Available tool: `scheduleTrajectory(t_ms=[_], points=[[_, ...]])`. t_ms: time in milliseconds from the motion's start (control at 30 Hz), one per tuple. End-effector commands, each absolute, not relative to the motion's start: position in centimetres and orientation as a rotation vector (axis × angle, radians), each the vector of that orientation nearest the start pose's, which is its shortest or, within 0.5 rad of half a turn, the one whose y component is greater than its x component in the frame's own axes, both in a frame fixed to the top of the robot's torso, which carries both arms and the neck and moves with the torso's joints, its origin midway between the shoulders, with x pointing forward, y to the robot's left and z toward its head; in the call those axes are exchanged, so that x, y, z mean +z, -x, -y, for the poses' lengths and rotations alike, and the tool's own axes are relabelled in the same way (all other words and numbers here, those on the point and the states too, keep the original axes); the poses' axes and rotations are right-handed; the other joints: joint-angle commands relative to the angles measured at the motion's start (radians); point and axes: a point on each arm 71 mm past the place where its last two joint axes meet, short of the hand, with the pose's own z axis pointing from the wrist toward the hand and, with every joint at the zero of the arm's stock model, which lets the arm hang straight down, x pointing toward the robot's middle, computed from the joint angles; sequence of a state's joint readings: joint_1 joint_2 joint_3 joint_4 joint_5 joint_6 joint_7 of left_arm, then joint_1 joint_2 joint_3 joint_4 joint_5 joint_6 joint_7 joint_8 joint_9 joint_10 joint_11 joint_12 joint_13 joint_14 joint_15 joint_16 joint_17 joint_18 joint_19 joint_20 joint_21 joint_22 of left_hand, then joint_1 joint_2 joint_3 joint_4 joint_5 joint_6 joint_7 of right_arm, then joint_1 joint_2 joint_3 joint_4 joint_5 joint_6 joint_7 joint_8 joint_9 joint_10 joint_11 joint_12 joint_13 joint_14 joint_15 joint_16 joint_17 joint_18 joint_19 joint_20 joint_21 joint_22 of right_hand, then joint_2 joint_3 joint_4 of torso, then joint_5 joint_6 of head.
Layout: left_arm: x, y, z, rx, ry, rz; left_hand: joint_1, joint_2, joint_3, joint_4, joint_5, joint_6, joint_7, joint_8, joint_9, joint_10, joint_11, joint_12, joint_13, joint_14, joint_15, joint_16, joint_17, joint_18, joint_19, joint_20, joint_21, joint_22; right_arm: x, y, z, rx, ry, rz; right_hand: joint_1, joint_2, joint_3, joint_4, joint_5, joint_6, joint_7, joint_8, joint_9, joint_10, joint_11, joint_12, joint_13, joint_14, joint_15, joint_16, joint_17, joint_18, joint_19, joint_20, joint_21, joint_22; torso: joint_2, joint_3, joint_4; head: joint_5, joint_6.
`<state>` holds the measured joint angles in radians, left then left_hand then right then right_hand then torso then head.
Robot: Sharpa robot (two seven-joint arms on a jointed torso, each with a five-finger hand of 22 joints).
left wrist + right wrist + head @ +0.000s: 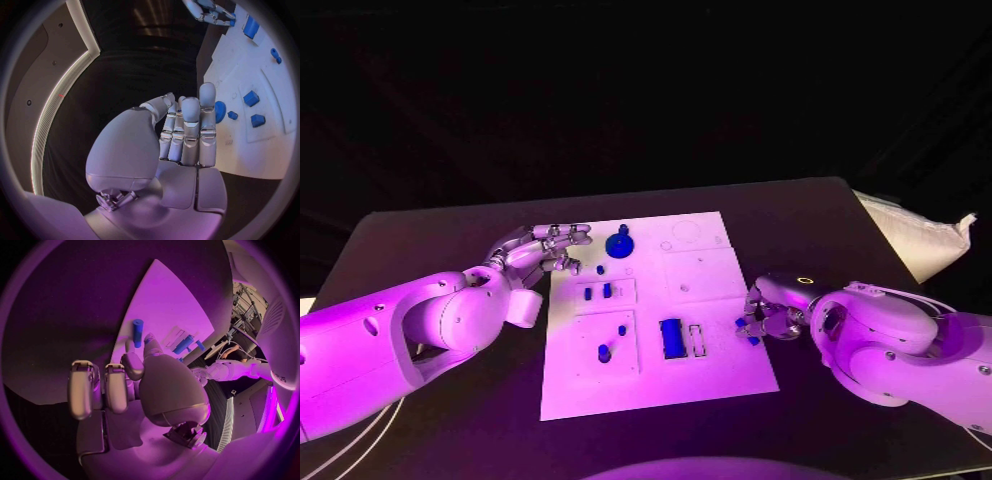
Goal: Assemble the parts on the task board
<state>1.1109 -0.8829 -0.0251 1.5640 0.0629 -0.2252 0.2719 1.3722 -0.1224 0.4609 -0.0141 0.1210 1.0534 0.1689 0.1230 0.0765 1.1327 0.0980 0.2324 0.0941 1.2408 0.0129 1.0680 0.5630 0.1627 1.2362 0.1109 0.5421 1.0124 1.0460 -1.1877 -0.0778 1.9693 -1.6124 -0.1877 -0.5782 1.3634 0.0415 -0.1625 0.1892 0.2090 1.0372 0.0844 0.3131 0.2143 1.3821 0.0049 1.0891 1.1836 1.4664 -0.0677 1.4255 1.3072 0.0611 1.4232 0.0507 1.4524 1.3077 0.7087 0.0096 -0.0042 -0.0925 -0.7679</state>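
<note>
the right hand [769, 318] sits at the right edge of the white rectangular task board [718, 370], its silver fingers pinching a small blue cylindrical peg [137, 332] that stands up from the fingertips in the right wrist view. just left of it on the board lies a blue rectangular block [672, 338] in a slot, and further left a small blue part [604, 352] in a square recess near the front. the left hand [548, 247] hovers at the board's far left edge, fingers loosely spread and holding nothing. beside its fingertips rests a round blue knob-like piece [620, 243], with a pair of small blue pieces [597, 292] nearer on the board. all of this rests on the black table [444, 240].
</note>
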Motion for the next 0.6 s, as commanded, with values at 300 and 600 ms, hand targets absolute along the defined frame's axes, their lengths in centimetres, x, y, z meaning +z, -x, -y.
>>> scheduleTrajectory(t_ms=[300,600], points=[[-22.01,-46.41,-21.07,-1.575,1.309,-1.597,0.000,0.006,-0.005,-0.001,-0.003,-0.005,0.004,0.003,-0.001,-0.009,-0.001,0.007,0.001,-0.007,-0.001,-0.005,-0.001,0.018,-0.006,0.000,-0.005,-0.001,-23.53,-35.80,24.79,0.177,0.211,-2.031,0.009,-0.006,0.001,0.001,-0.007,0.023,-0.007,-0.009,0.000,0.000,-0.005,0.002,0.005,0.061,0.004,0.007,0.027,-0.009,0.004,0.001,0.001,0.054,0.000,-0.0003,0.0007,0.001,-0.004],[-22.04,-46.43,-21.12,-1.573,1.310,-1.598,0.001,0.007,-0.006,-0.003,-0.002,-0.005,0.004,0.005,-0.001,-0.011,-0.001,0.009,0.001,-0.007,-0.001,-0.005,-0.004,0.018,-0.006,0.000,-0.008,-0.003,-23.70,-35.72,24.47,0.050,0.431,-1.985,0.026,-0.014,0.000,-0.010,-0.029,0.035,-0.009,-0.017,0.000,0.000,-0.008,-0.001,0.005,0.062,0.001,0.010,0.032,-0.011,0.008,-0.002,0.004,0.061,-0.001,-0.0006,-0.0001,0.003,-0.005]])
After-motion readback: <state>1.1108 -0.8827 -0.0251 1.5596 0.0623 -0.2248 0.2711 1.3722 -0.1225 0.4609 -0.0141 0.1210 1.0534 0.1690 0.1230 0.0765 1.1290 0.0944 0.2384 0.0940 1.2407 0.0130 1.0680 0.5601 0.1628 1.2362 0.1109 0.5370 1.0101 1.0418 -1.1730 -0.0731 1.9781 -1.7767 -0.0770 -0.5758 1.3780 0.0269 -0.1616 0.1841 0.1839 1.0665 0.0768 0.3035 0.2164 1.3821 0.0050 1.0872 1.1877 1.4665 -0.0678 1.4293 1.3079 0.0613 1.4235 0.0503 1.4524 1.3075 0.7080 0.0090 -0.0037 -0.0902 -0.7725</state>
